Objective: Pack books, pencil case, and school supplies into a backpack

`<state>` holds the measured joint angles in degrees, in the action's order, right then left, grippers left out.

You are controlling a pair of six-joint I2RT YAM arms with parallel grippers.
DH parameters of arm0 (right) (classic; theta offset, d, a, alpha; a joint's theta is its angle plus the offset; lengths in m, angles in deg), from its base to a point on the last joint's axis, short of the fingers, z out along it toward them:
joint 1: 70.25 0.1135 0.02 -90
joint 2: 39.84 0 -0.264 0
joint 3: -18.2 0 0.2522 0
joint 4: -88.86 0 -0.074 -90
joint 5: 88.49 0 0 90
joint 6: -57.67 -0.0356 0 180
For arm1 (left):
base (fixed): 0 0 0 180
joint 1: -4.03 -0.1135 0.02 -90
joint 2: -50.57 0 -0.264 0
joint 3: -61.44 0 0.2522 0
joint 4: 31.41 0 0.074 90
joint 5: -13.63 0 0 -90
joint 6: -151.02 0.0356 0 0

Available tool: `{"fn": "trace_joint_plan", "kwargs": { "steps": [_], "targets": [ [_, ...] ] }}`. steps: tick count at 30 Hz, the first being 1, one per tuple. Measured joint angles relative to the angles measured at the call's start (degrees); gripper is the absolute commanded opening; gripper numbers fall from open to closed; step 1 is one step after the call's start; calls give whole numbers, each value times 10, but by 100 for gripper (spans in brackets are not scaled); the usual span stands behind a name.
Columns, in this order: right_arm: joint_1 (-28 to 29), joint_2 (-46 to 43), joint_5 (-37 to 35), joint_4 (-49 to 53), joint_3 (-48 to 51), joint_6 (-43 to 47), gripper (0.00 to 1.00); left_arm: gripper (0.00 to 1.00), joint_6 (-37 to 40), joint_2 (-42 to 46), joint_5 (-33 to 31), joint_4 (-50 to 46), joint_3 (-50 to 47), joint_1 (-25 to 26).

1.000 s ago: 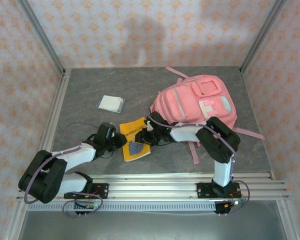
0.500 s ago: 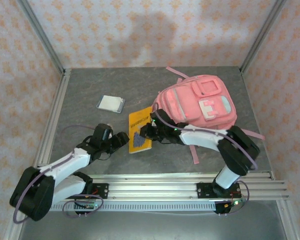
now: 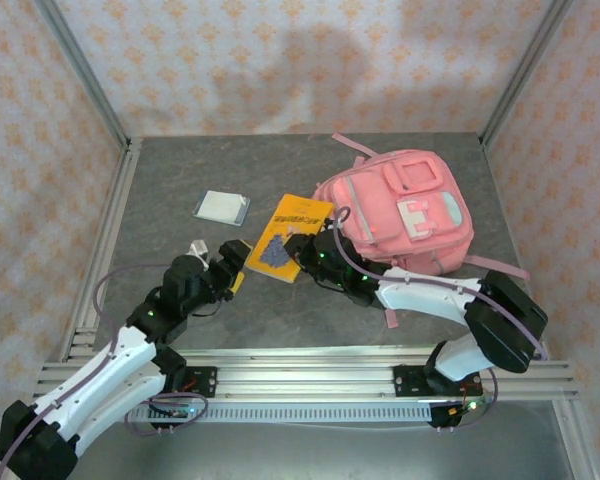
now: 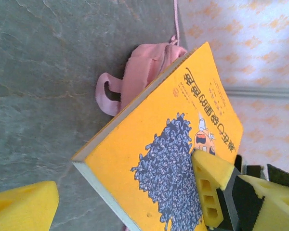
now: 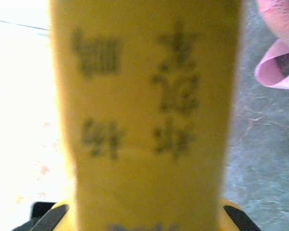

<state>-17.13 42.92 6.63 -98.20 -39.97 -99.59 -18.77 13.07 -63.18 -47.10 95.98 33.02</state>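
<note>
Our right gripper (image 3: 302, 248) clamps the yellow book (image 3: 292, 225) near the middle of the table (image 3: 180, 170), just beside the pink backpack (image 3: 400, 210). Our left gripper (image 3: 232, 262) gapes wide and empty near the book's corner.

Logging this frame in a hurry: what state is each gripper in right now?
Left gripper: open, holding nothing.
Right gripper: closed on the yellow book.

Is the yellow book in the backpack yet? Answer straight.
No: the book is outside the backpack, by its left side, its edge pinched in the right gripper.
</note>
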Motion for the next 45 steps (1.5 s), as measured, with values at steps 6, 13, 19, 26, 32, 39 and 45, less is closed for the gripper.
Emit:
{"fn": "trace_joint_plan", "kwargs": {
  "steps": [6,13,19,26,32,39,45],
  "targets": [
    [19,10,-26,-56,-21,-42,0,93,-64,-2,-56,33,-15,29],
    [42,26,-52,-90,-31,-68,0,80,-88,-44,-106,78,-7,36],
    [54,35,-53,-102,-31,-91,0,63,-81,-86,-135,98,21,37],
    [58,45,-63,-118,-29,-122,0,16,-77,-116,-153,134,39,45],
    [63,47,-68,-115,-27,-126,28,0,-70,-97,-164,118,40,48],
    [65,-36,-154,35,-30,-58,52,0,-38,-10,-191,30,40,52],
    [42,-89,-224,209,-100,37,55,0,-6,37,-212,-36,40,52]
  ]
}}
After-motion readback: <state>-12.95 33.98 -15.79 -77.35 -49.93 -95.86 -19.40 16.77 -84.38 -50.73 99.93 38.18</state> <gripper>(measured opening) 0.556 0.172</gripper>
